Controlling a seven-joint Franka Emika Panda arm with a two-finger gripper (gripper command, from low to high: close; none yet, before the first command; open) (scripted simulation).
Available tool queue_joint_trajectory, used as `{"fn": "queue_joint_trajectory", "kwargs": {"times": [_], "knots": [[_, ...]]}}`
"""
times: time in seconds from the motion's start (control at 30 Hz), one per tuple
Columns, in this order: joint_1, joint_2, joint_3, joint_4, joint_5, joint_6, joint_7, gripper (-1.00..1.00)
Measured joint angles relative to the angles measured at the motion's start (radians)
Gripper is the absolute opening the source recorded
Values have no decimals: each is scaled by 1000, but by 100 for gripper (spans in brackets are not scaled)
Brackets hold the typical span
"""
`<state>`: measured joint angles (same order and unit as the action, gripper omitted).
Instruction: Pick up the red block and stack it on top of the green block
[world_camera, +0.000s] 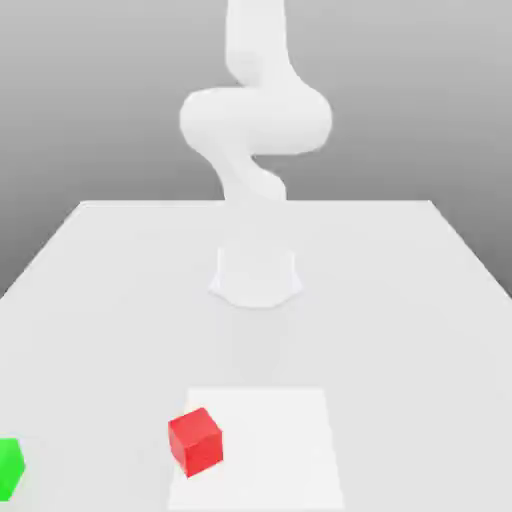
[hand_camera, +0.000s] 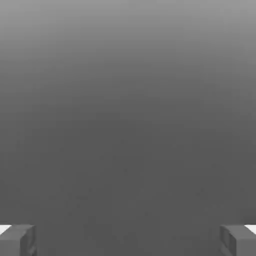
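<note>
Gripper (hand_camera: 128, 240) is spread wide: in the hand view the two fingertips (hand_camera: 17, 240) sit at opposite edges with nothing but flat grey between them. Nothing held. Reads as a start pose, jaws pre-opened for a cube-sized grab.

Arm (world_camera: 255, 120) in the exterior view is folded up over its base (world_camera: 256, 278), well back from both cubes. No contact with anything.

Red block (world_camera: 195, 441) sits on the table (world_camera: 400, 300), near the front, turned slightly off-square, straddling the edge of a lighter square patch (world_camera: 280, 440) on the surface. Free on all sides, so a top-down pinch looks straightforward; the wrist probably needs a turn to line up with the faces.

Green block (world_camera: 9, 467) is at the exterior view's far left, cut off by the frame edge, well apart from the red one. Also flat on the table, top face clear for stacking.

No containers here.

Task not started: approach and descent to red come first.
</note>
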<state>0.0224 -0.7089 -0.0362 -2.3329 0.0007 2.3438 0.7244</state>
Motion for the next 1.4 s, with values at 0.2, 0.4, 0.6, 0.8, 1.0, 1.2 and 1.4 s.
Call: {"fn": "queue_joint_trajectory", "kwargs": {"times": [0.2, 0.4, 0.6, 0.8, 1.0, 1.2, 1.4], "knots": [[50, 223, -89, -81, 10, 107, -191, 0], [80, 440, -159, -159, 38, 211, -390, 0], [74, 659, -193, -237, 69, 315, -591, 0], [38, 875, -178, -284, 102, 440, -745, 0], [-13, 1014, -111, -265, 179, 552, -808, -100], [-8, 996, -119, -268, 166, 537, -799, -100], [-1, 853, -191, -254, 81, 377, -694, -100]]}}
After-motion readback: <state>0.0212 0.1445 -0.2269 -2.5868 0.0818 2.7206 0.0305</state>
